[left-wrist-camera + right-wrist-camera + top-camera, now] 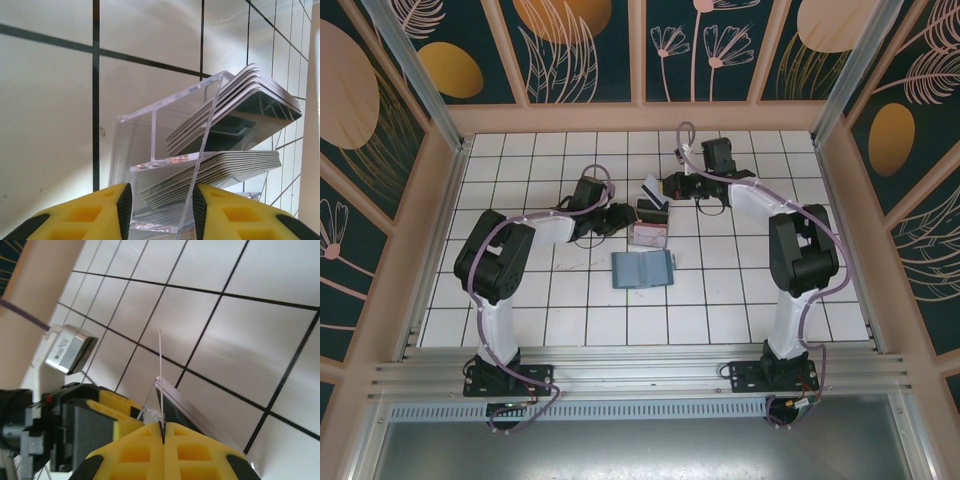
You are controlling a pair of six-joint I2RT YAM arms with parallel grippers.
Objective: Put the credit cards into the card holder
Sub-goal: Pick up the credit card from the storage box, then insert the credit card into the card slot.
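Observation:
The teal card holder (643,269) lies flat on the white tiles in the top view, apart from both grippers. Just behind it stands a clear plastic box (648,234) with stacks of credit cards (235,102) inside. My left gripper (161,210) is part open at this box (165,165). My right gripper (163,427) is shut on a single thin card (160,375), seen edge-on and sticking straight out of the fingertips. In the top view that card (653,189) is held above the box by the right gripper (667,187), with the left gripper (628,218) beside the box.
Wooden walls (640,115) ring the tiled floor. The left gripper's yellow fingers (107,407) and the box's edge (200,415) sit close under the right gripper. Open tiles lie in front of and to both sides of the wallet.

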